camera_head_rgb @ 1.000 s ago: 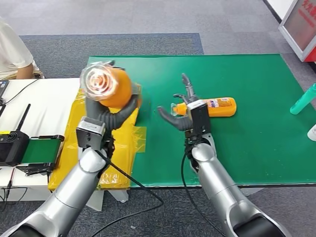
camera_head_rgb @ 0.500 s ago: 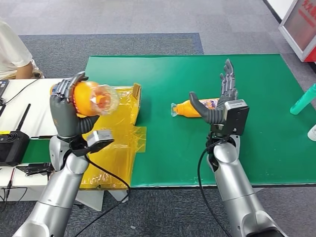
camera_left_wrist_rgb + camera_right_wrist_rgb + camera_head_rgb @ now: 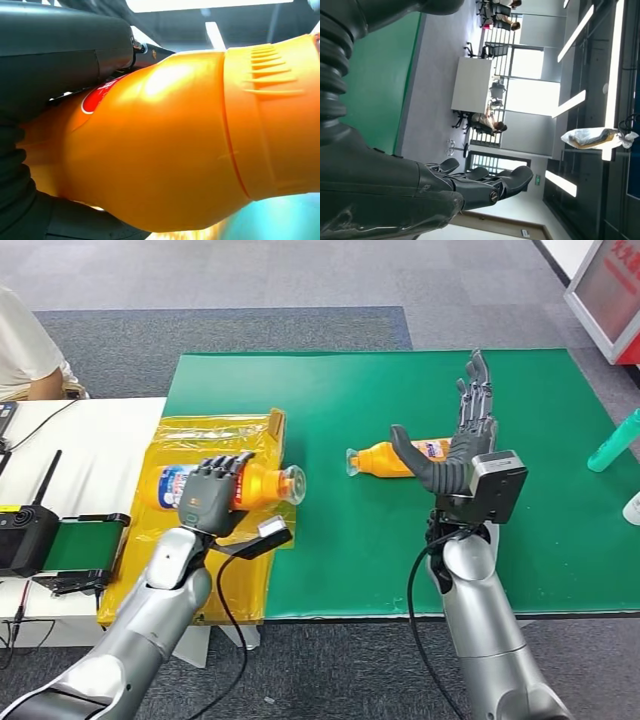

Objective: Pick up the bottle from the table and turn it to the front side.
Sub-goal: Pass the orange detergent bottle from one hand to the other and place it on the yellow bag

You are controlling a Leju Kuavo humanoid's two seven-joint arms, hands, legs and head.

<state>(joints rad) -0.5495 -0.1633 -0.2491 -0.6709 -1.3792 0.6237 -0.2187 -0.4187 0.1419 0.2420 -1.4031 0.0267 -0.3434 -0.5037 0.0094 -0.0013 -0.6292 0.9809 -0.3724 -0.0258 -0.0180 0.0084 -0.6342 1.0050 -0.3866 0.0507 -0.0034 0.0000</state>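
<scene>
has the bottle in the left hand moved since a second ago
Yes. The left hand has brought its orange bottle down from above the yellow sheet; it now lies level over it.

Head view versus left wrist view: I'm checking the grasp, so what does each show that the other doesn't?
Head view alone: the right hand open above a second orange bottle lying on the green mat, and the yellow sheet. Left wrist view alone: ridges on the held bottle's neck. Both: the left hand holding the orange bottle.
</scene>
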